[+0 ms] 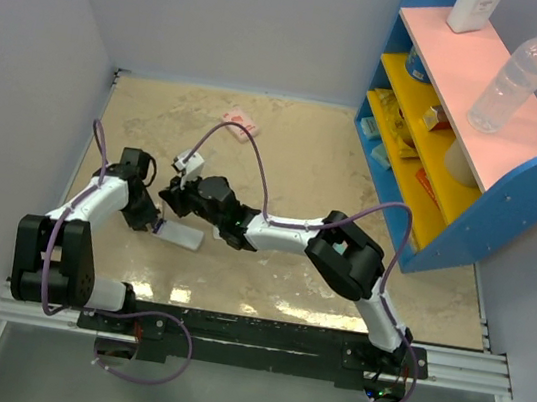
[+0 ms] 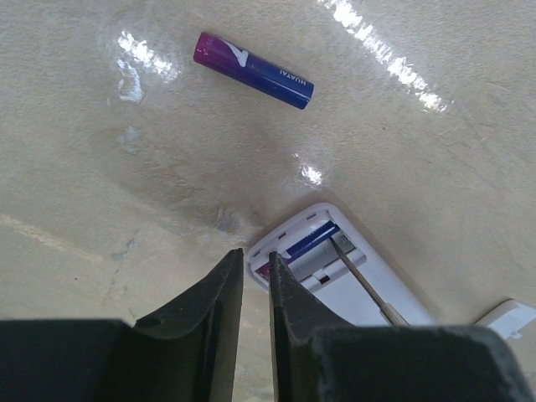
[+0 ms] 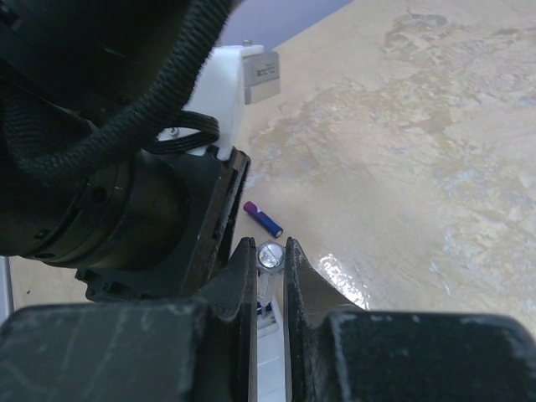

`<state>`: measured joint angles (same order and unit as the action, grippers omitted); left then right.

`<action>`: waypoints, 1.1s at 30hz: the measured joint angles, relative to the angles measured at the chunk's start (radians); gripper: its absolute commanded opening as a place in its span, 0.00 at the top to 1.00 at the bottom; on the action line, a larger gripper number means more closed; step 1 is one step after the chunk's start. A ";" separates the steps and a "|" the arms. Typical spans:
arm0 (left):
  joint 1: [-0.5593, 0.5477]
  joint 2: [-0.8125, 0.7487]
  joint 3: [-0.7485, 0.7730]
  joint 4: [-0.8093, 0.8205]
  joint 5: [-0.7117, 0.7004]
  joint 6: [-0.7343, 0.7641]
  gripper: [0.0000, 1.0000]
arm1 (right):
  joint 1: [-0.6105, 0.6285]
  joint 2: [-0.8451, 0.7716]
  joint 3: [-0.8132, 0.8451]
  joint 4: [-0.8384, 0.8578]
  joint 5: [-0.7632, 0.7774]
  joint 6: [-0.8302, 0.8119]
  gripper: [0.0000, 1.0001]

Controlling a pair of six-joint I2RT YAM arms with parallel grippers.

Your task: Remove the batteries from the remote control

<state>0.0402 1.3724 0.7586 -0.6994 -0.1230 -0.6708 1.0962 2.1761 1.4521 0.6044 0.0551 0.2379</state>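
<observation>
Beige mottled table [image 1: 304,166] between pale grey walls, seen from above. At the right edge, a blue shelf unit [image 1: 478,217] with a pink top. On that top a clear bottle [image 1: 514,81] and a white container [image 1: 471,9], print on both too small to read. Far back, a pink packet [image 1: 240,121], well apart from the work. Low and left of centre, the remote control [image 1: 182,237], flat on the table.

Left wrist view: at the bottom edge the left gripper [image 2: 255,266], jaws a narrow slit apart with nothing between. Tips right at the near end of the remote control; touching or not, cannot tell. Battery bay open in the lower middle, cover off, possibly the white piece [image 2: 507,318] at the lower right edge. At upper centre a loose battery [image 2: 254,70] on the table, purple and blue, white lettering that looks like HUATAI. In the bay a second battery [image 2: 306,244], with the thin shaft of a tool [image 2: 362,283] lying across the bay beside it.

Right wrist view: at lower centre the right gripper [image 3: 270,244], clamped on the tool's clear handle. Just above, the loose battery, writing unreadable here. At upper centre a small grey tag [image 3: 262,71], nothing legible.

Judged about halfway: one cell freed, one left to lever out.
</observation>
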 measured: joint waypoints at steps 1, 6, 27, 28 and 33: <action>0.000 0.000 -0.002 0.006 0.005 0.000 0.77 | -0.002 0.006 0.014 -0.011 -0.011 -0.010 1.00; 0.000 -0.003 -0.028 0.027 0.042 -0.009 0.78 | -0.008 0.015 0.038 -0.035 -0.035 -0.024 1.00; -0.083 -0.089 -0.135 0.140 0.221 -0.092 0.85 | -0.037 -0.124 -0.103 -0.127 0.066 0.073 1.00; -0.095 -0.093 -0.138 0.137 0.224 -0.098 0.85 | -0.037 -0.124 -0.103 -0.127 0.066 0.073 1.00; -0.123 -0.139 -0.153 0.109 0.219 -0.127 0.84 | -0.036 -0.124 -0.103 -0.129 0.057 0.077 1.00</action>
<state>-0.0826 1.2331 0.6060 -0.5907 0.0959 -0.7979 1.0603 2.0518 1.3491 0.4751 0.1123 0.3145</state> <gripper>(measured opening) 0.154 0.103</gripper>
